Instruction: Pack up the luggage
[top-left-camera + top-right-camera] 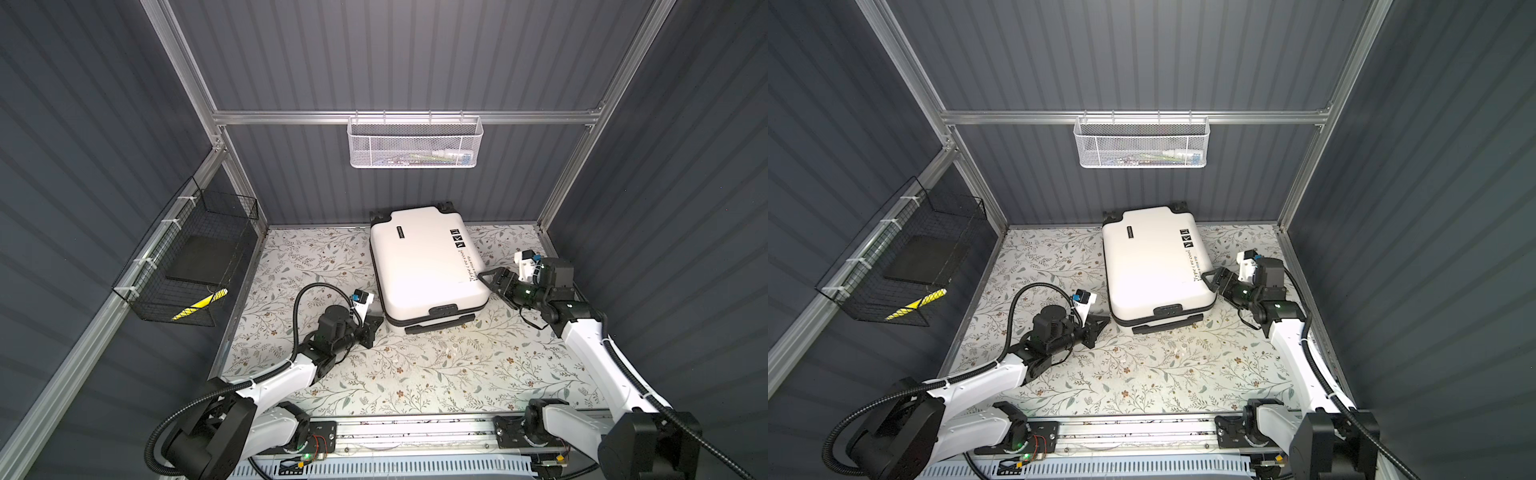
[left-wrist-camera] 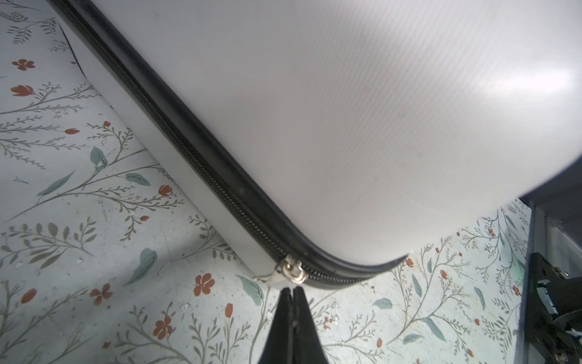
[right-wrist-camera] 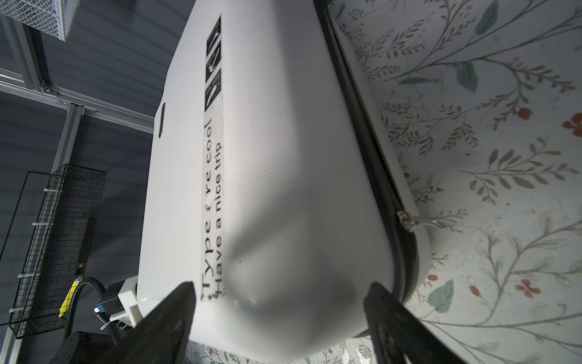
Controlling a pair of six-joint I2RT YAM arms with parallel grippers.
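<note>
Pale floral print covers the surface [image 1: 415, 374], bare across the front and left. The white luggage [image 1: 424, 266] lies flat and zipped shut toward the back wall [image 1: 395, 62], its inside hidden, its wheels [image 1: 378, 216] mostly tucked behind it; the right wall [image 1: 665, 208] stands near. The right fingers [image 3: 170, 315] are spread wide astride its near right corner; whether they touch is hard to judge. The left fingers [image 2: 285, 315] are pressed together, empty, tips just short of the zipper pull [image 2: 291, 271].
</note>
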